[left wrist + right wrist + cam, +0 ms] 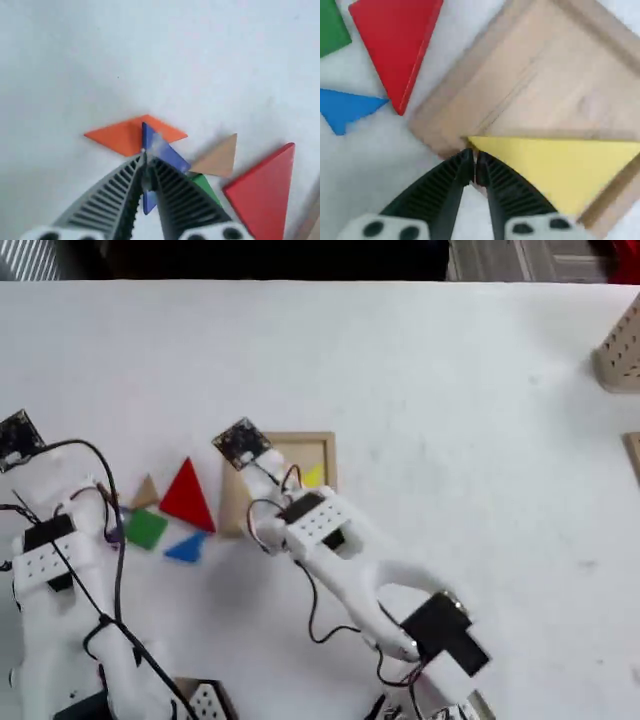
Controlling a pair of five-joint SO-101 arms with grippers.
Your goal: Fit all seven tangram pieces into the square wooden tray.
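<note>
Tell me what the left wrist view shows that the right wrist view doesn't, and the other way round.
Left wrist view alone: an orange parallelogram, a tan triangle, and a dark blue piece lying flat under the left pincer. Right wrist view alone: the floor of the wooden tray, a yellow triangle lying over its rim and held at one corner by the right pincer, and a light blue triangle. Both: the red triangle and the green piece.
</note>
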